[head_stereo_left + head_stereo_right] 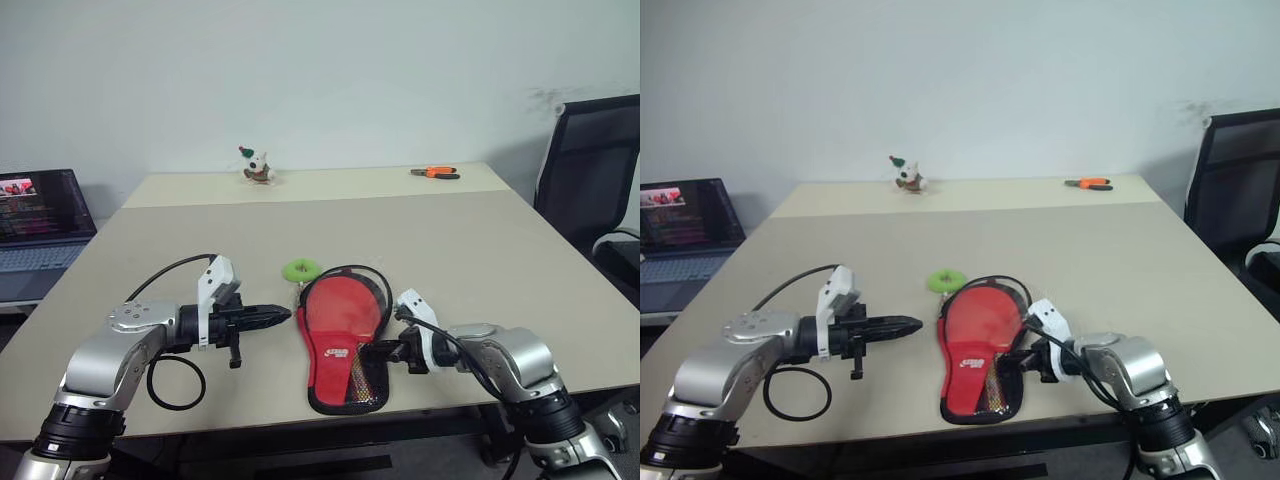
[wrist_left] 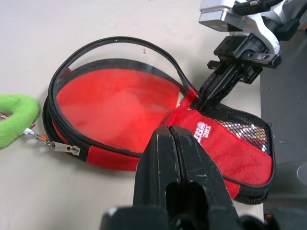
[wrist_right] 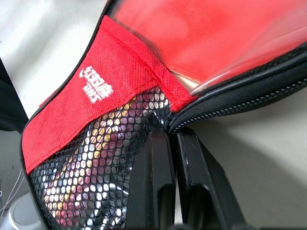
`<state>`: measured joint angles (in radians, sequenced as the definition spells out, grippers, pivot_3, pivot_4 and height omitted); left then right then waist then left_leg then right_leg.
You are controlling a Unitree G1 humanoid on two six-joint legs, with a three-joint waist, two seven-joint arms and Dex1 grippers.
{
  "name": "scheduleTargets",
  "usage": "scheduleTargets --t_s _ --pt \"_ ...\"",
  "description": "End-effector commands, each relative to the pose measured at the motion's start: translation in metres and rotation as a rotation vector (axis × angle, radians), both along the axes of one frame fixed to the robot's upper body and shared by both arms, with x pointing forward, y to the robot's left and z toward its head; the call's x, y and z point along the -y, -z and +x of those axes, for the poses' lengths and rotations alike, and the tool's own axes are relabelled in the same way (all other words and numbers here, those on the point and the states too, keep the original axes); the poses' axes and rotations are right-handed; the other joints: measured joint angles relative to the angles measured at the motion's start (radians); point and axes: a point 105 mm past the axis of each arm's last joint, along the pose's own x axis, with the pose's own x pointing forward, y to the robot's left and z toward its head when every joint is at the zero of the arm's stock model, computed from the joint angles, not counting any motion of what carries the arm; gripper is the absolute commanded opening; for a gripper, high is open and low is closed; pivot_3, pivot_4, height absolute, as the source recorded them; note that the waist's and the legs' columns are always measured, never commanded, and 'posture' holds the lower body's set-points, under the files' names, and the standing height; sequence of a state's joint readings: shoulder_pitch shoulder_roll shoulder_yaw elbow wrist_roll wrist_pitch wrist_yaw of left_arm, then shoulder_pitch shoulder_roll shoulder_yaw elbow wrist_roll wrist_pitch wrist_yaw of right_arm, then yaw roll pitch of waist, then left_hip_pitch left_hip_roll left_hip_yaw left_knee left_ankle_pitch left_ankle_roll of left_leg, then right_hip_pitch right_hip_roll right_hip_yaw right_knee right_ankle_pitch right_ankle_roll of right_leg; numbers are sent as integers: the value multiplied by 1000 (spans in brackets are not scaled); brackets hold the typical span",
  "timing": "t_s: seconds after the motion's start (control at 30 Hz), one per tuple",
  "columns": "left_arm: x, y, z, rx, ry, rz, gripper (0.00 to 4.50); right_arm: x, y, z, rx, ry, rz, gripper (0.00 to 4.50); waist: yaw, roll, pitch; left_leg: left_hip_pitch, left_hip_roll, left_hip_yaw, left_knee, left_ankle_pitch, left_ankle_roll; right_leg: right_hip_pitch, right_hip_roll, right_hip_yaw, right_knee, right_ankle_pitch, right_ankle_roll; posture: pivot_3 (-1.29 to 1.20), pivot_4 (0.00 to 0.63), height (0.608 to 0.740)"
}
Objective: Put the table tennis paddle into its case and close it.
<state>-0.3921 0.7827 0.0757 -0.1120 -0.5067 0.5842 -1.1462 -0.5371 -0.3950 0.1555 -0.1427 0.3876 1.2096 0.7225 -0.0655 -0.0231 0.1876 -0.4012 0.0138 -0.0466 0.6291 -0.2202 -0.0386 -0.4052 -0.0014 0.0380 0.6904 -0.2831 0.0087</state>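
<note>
Beige table, pale wall behind. Near edge first: case lies open w/ red lining up, handle end toward the robot, round end away. Black mesh pocket at the handle end; clear flap and black zip rim loop up over the round part. White logo on the red band near the neck. Paddle itself can't be told apart from the lining; it looks to be already lying inside, under the clear flap, but not certain.

Right gripper: fingers clenched, tips at the case's right edge by the neck, touching the zip rim where mesh meets red band. Whether fabric is pinched between them can't be told. Left gripper: fingers pressed together, holding nothing, just beside the case's left edge, not touching, pointing toward it.

Green ring just past the round end, clipped to the zip pull by a short chain, per left wrist view.

Farther back: small toy figure and orange-handled pliers at the far edge, well apart. Laptop off the left side, black chair on the right.

Step, as I read it: insertion prob. done or nearly; closing not started, lid still gaping. Next calls for folding the flap flat over the red face, steadying the case w/ one gripper, then getting the other onto the zip pull or ring and drawing it round the rim.
</note>
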Motion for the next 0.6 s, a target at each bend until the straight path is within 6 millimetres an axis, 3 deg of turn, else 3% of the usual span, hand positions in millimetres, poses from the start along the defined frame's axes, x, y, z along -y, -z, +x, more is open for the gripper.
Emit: scheduleTargets --t_s 0.03,0.6 --pt "2 -10 0 41 21 6 0 8 -1 1 5 19 -12 23 7 0 0 0 0 0 0 0 0 0 0 0 0 0 0 0 150 740" --pt "5 -6 0 42 10 -1 0 12 -15 22 53 47 -16 23 11 0 0 0 0 1 1 0 0 0 0 1 0 -2 5 0 150 740"
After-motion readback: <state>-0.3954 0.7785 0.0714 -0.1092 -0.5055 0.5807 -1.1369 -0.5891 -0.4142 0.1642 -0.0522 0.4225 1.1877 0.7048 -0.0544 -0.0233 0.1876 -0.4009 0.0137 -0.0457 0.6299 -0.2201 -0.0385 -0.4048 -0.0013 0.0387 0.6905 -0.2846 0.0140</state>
